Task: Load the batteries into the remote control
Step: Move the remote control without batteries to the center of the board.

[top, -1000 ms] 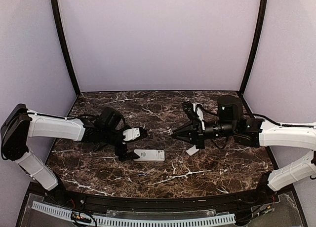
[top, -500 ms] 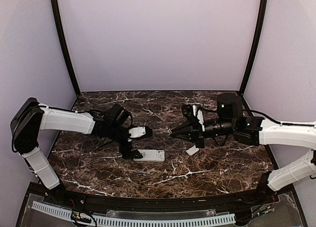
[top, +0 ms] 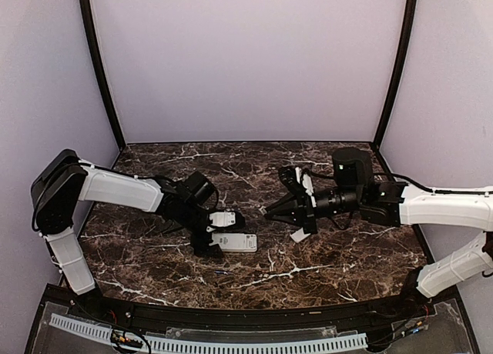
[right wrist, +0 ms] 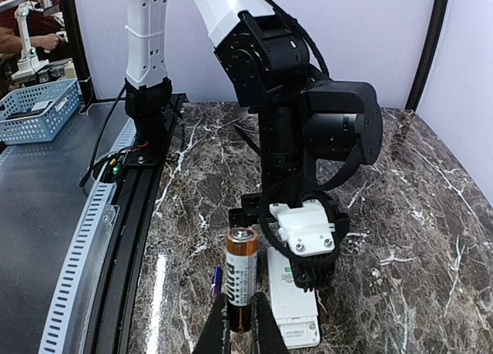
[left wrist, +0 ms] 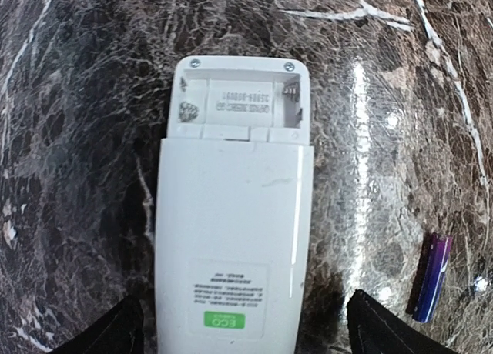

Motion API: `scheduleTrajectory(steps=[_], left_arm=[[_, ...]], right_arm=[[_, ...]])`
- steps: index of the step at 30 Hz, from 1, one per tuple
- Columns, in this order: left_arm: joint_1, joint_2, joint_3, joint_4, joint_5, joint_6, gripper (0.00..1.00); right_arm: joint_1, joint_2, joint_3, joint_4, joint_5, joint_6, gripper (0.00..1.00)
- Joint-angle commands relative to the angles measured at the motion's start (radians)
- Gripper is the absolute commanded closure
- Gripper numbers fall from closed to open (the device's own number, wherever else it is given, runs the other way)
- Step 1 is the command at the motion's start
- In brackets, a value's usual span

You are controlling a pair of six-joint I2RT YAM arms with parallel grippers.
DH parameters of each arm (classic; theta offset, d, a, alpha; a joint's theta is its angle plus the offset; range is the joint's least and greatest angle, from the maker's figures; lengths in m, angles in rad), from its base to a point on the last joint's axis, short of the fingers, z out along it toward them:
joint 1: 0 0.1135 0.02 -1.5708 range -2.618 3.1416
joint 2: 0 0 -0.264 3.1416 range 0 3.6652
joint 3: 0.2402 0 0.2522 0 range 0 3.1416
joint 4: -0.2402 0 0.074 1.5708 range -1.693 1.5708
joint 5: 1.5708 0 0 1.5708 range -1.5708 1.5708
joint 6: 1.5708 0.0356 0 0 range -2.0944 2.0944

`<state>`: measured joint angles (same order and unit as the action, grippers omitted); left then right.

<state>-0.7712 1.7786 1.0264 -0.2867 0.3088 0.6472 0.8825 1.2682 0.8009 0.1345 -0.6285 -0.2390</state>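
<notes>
The surface (top: 331,265) is dark brown marble veined white. The remote (left wrist: 231,215) is white with a green label (left wrist: 223,320); a purple battery (left wrist: 431,277) lies beside it. A second battery (right wrist: 241,281) is copper-and-black.

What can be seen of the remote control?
The remote control is white plastic, rectangular, lying flat and back up on the dark marble table. The battery bay at one end is open and empty. A label with a green mark sits near the other end, between the fingers of the open left gripper.
</notes>
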Motion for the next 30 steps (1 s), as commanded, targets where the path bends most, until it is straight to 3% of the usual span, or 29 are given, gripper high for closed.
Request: scheduleTrajectory(steps=[1,8,16,19,24,30], left_arm=[[-0.039,0.018,0.002,-0.023,-0.058,0.014,0.14],[-0.055,0.028,-0.002,-0.004,-0.097,-0.012,0.36],[-0.132,0.047,-0.006,0.003,-0.17,-0.051,0.58],[-0.145,0.074,0.042,-0.039,-0.142,-0.106,0.6],[-0.171,0.101,0.093,-0.04,0.028,-0.193,0.6],[-0.19,0.107,0.091,0.045,0.024,-0.281,0.54]], right_arm=[[-0.004,0.007,0.007,0.013,0.004,0.065,1.0],[-0.004,0.008,0.029,-0.087,0.072,0.173,1.0],[-0.028,-0.022,0.001,-0.13,0.351,0.415,1.0],[-0.059,0.001,0.012,-0.215,0.404,0.521,1.0],[-0.079,0.064,0.049,-0.345,0.442,0.645,1.0],[-0.079,0.089,0.021,-0.358,0.427,0.733,1.0]])
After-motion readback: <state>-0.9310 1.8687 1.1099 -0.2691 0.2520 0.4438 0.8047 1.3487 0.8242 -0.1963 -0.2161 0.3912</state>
